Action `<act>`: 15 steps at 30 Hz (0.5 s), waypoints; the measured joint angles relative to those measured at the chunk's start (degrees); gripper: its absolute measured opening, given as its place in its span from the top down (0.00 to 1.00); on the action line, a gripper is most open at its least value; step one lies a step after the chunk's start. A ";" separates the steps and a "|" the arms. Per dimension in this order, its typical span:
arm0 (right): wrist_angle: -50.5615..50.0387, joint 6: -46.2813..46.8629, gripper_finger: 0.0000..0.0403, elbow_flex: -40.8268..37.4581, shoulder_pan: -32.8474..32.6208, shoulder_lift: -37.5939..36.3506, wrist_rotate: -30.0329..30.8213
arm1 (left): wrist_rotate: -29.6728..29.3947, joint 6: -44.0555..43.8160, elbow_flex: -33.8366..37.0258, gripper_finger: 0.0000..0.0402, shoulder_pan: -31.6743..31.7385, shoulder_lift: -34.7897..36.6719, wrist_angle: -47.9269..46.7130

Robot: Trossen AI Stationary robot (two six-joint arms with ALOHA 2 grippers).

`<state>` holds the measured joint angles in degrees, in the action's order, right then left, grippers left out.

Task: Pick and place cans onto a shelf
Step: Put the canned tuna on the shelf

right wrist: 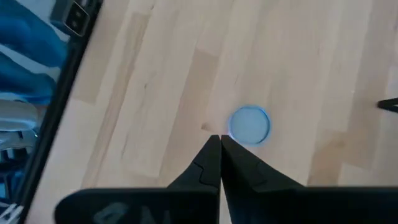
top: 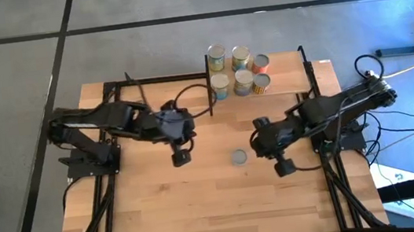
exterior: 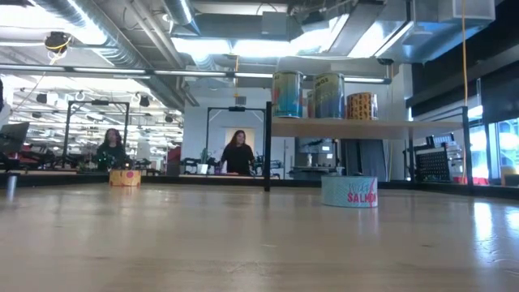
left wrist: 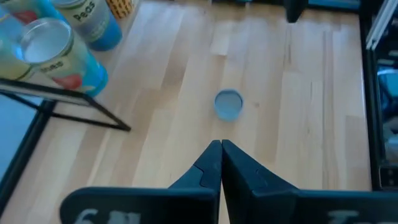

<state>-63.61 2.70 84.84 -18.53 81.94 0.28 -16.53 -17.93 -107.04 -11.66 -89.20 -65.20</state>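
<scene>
A short can (top: 239, 157) with a silvery round top stands alone on its base on the table between my two grippers; it shows in the low view (exterior: 349, 191), the left wrist view (left wrist: 228, 104) and the right wrist view (right wrist: 250, 124). Several cans (top: 239, 70) stand on the light-wood shelf (top: 289, 74) at the far edge, also in the low view (exterior: 324, 96). My left gripper (top: 181, 158) is shut and empty, left of the lone can. My right gripper (top: 283, 168) is shut and empty, right of it.
The shelf's black posts (top: 209, 84) stand at its left and right ends. A black frame (top: 109, 88) runs round the table. The arm bases sit at the table's left (top: 89, 158) and right (top: 344, 135). People (exterior: 237, 154) are in the room beyond.
</scene>
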 joint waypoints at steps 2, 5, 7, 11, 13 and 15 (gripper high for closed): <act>2.09 0.06 0.98 -2.53 0.01 0.50 0.02 | -1.32 -0.07 0.00 1.00 -1.25 1.04 -0.69; 3.71 0.42 0.96 -5.55 0.01 1.48 0.06 | -2.70 -0.29 0.00 1.00 -2.64 2.24 -1.39; 4.06 1.61 0.92 -7.28 0.08 2.47 0.85 | -3.31 -1.16 0.02 1.00 -3.22 2.83 -2.38; 4.80 1.53 0.84 -9.22 0.32 5.00 2.50 | -4.74 -2.27 0.00 1.00 -3.94 3.27 -4.69; 7.13 1.70 0.80 -10.14 0.43 6.46 4.77 | -5.15 -2.86 0.04 1.00 -3.98 3.08 -6.80; 8.61 2.54 0.77 -10.97 0.72 8.08 6.13 | -5.40 -3.05 0.04 1.00 -4.05 3.12 -8.17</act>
<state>-55.01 5.24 73.87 -17.82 90.02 6.40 -21.93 -20.98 -107.00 -15.70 -86.07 -73.36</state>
